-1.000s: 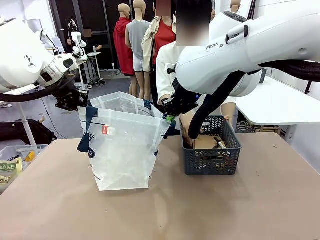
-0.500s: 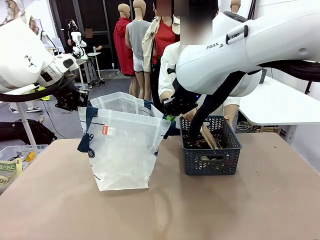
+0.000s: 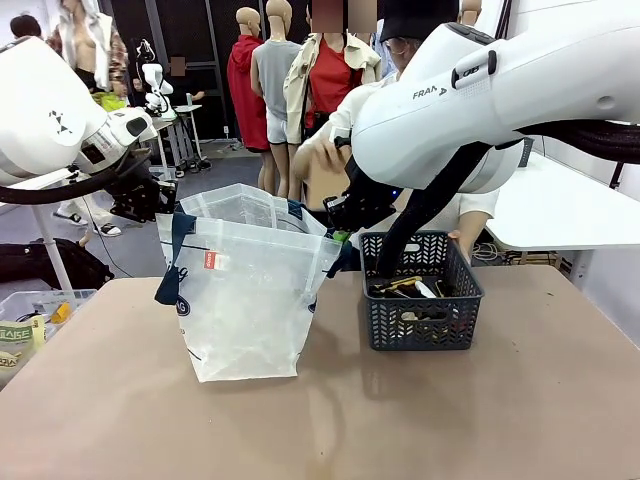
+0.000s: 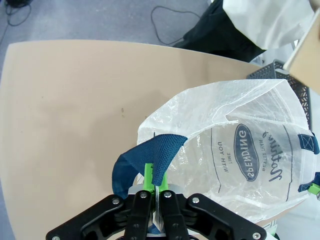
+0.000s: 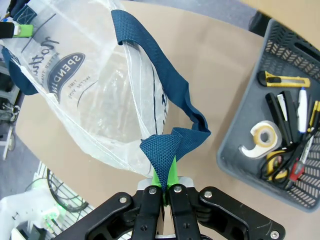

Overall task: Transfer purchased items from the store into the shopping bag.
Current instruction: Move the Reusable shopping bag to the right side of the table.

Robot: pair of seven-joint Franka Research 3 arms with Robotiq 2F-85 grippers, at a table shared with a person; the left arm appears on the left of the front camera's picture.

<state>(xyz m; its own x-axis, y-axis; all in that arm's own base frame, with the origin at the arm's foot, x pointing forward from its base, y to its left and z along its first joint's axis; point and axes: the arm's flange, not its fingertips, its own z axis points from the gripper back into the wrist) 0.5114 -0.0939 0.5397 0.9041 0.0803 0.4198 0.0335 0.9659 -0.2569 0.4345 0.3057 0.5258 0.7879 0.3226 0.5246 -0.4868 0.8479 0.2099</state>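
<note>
The shopping bag (image 3: 245, 305) stands upright on the table, translucent, with navy handles and a red tag. My left gripper (image 3: 168, 210) is shut on the bag's left handle (image 4: 150, 160), and my right gripper (image 3: 340, 237) is shut on the right handle (image 5: 167, 145); together they hold the mouth wide. In the wrist views the left gripper (image 4: 151, 176) and the right gripper (image 5: 165, 174) each pinch navy webbing between green pads. The purchased items lie in a grey basket (image 3: 420, 325) right of the bag: a yellow cutter (image 5: 280, 79), a white pen (image 5: 302, 102) and several dark sticks.
A person stands behind the basket and holds a brown cardboard box (image 3: 325, 175) above the gap between bag and basket. A tape roll (image 5: 262, 137) and scissors (image 5: 280, 167) also lie in the basket. Bare tabletop (image 3: 450, 420) lies in front. A clear bin (image 3: 30, 320) sits at the far left.
The person has lifted the cardboard box up and left, out of the basket, so the items in it now show. Both grippers and the bag have stayed still.
</note>
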